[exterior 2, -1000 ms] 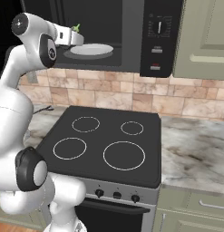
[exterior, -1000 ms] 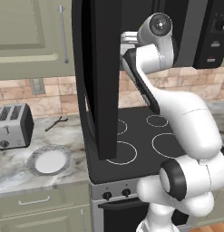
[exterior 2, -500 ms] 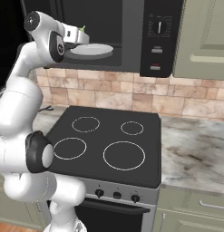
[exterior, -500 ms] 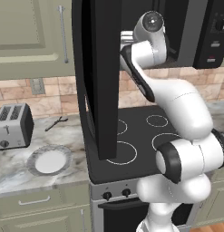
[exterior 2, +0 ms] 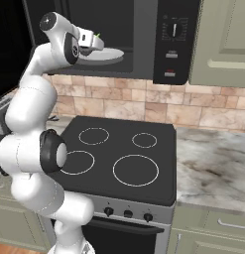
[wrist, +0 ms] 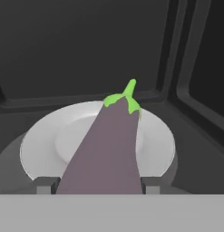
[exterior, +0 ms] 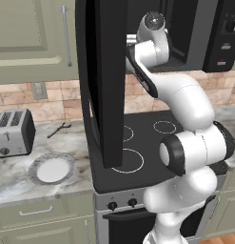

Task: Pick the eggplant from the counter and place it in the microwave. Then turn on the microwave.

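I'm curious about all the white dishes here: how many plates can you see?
2. One plate lies on the counter beside the toaster; the other plate sits inside the microwave, under the eggplant. Others may be hidden.

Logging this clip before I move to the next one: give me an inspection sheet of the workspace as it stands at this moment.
Surface: grey-white marbled stone counter left of the black four-ring stovetop, more counter to its right.
Job's things: dark purple eggplant with green stem held between the fingers over the white round plate inside the black microwave; door open.
Clutter: silver toaster, white plate with grey rim, small dark utensil on the counter.
Pincer: pincer shut on the eggplant, at the microwave opening.
Cables: nothing seen.
Surroundings: sage-green cabinets, tan brick backsplash.
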